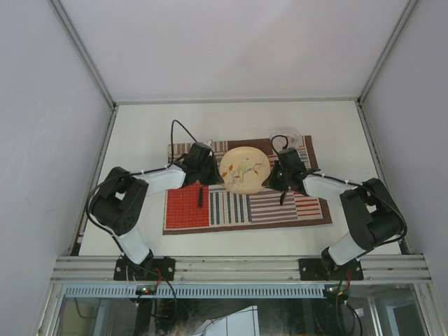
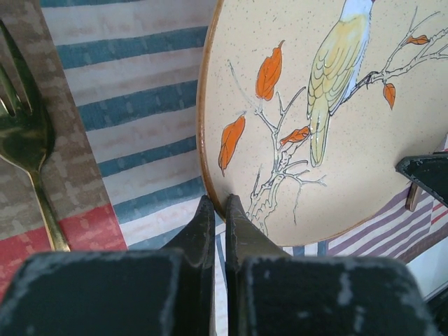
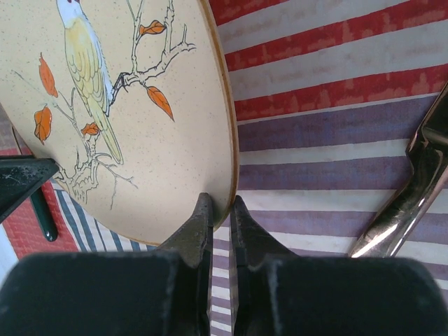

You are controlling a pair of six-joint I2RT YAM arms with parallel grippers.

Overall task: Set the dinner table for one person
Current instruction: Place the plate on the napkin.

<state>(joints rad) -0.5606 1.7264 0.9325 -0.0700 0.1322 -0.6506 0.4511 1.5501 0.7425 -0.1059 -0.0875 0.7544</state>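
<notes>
A cream plate [image 1: 243,169] painted with a bird and orange leaves is over the middle of the striped placemat [image 1: 245,210], which lies on the white dinner table [image 1: 140,133]. My left gripper [image 1: 218,175] is shut on the plate's left rim; in the left wrist view its fingertips [image 2: 219,199] pinch the brown edge of the plate [image 2: 364,182]. My right gripper [image 1: 272,176] is shut on the opposite rim, and in the right wrist view it [image 3: 218,199] clamps the plate [image 3: 154,161] at its edge. Whether the plate touches the mat I cannot tell.
A gold fork [image 2: 24,140] lies on the mat left of the plate, its dark handle [image 1: 199,194] pointing toward me. A shiny metal utensil [image 3: 406,203] lies on the mat right of the plate. Something clear like a glass [image 1: 290,137] stands at the mat's far right corner.
</notes>
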